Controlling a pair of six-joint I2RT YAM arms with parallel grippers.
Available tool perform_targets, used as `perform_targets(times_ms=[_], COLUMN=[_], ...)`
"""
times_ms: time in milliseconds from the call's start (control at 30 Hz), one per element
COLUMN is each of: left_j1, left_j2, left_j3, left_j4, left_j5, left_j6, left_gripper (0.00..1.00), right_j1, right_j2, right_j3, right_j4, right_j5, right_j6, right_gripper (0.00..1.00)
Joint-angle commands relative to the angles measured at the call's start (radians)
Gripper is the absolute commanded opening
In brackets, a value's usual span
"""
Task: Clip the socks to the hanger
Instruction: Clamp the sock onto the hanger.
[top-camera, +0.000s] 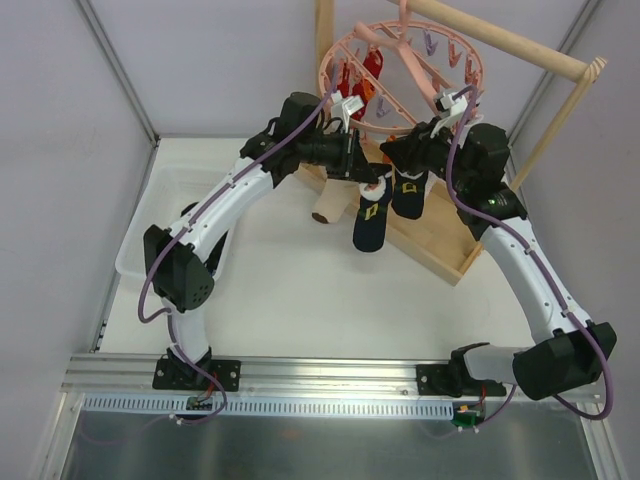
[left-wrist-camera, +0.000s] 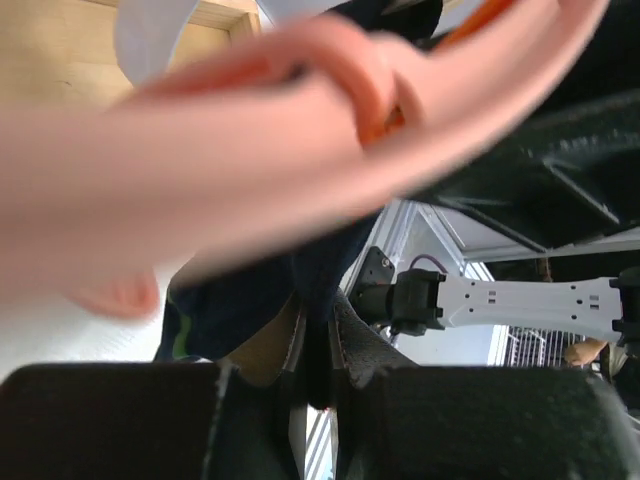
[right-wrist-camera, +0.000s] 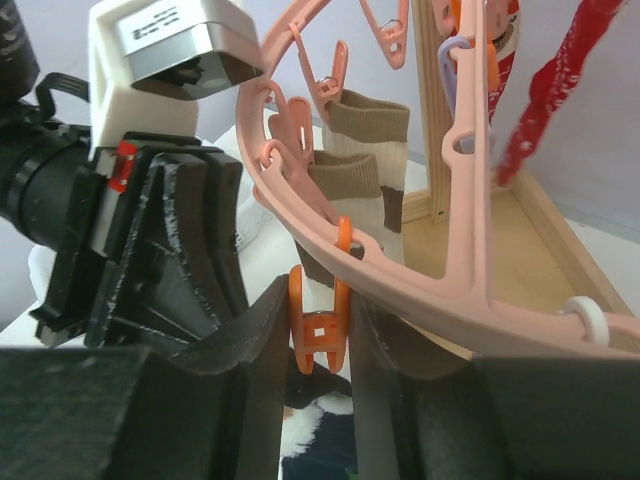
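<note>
When viewed from overhead, shows the hanger (top-camera: 412, 66) at far centre, hooked onto a wooden rod (top-camera: 510, 37), with its pink ring spread left to right above a wooden tray (top-camera: 445, 245). Finds two dark socks just beside each other under the ring's near rim: the left dark sock (top-camera: 368, 228) and the right dark sock (top-camera: 408, 198), each bearing a small yellow mark. Has both hanging lengthwise, long axis upright, top ends up among the arms' heads and free ends pointing down toward the table (top-camera: 300, 290). Leaves those top ends hidden, so cannot tell whether either is clipped. Catches a striped sock (top-camera: 330, 205) dangling farther left and red socks (top-camera: 370, 72) on the ring's left side.

From the left wrist, shows the left gripper (left-wrist-camera: 318, 345) with jaws pressed together on a fold of the left dark sock, right under the blurred pink rim. From the right wrist, shows the right gripper (right-wrist-camera: 320, 335) with its fingers (right-wrist-camera: 260, 350) squeezed against both sides of an orange clip (right-wrist-camera: 320, 325) hanging from the rim, with dark fabric directly below it. Puts both grippers nose to nose at the ring's near edge, with the left reaching in from the left and the right from the right.
</note>
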Motion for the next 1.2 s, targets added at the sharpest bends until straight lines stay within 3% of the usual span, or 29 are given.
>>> perform_targets(times_ms=[0, 767, 1167], left_j1=[-0.008, -0.034, -0.031], left_j2=[0.034, -0.004, -0.003], left_j3=[0.081, 0.007, 0.020], left_j4=[0.022, 0.061, 0.062], left_j5=[0.017, -0.212, -0.077], left_j6=[-0.042, -0.011, -0.020], left_gripper=[0.00, 0.00, 0.00], right_j1=[0.003, 0.002, 0.000], right_j2=[-0.008, 0.041, 0.038], right_j3=[0.005, 0.071, 0.014], right_j4=[0.032, -0.031, 0.057], right_j5=[-0.064, -0.027, -0.047], right_j6=[-0.008, 0.056, -0.034], right_gripper=[0.01, 0.01, 0.01])
